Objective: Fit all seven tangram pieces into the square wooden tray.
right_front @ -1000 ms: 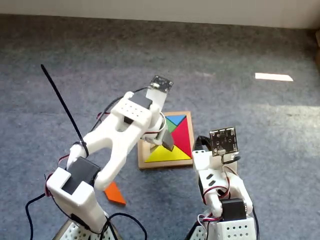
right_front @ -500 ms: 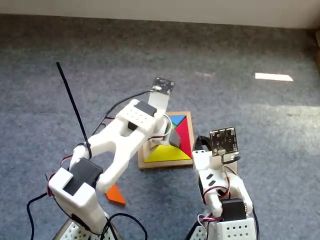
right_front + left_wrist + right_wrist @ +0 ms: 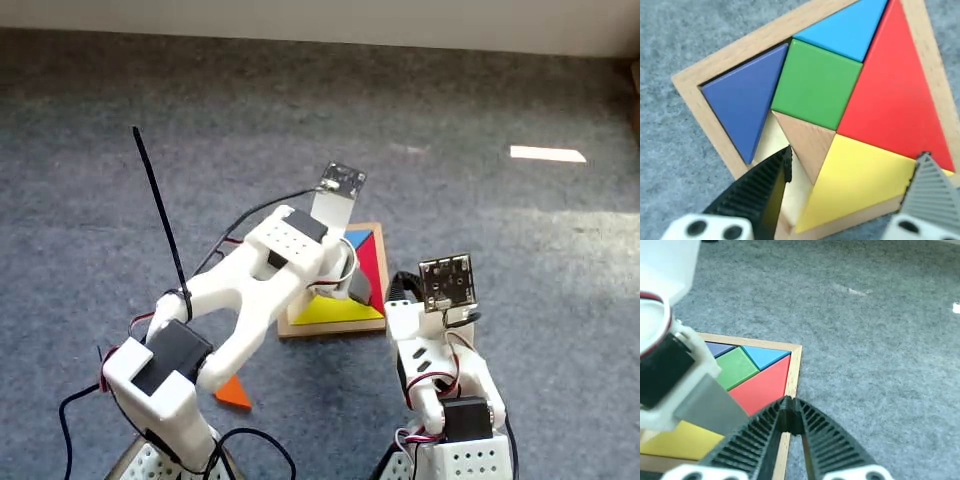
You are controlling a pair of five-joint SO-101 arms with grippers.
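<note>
High view: orange piece (image 3: 232, 393) by surface's near edge, outside tray (image 3: 330, 326).
Left wrist view: left hand (image 3: 856, 152) released above tray's gap (image 3: 796, 192).
Right wrist view: right hand (image 3: 791, 402) clenched, empty.

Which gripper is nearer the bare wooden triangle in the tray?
Left. The left gripper hangs open over the wooden triangle; the right gripper sits shut by the tray edge.
</note>
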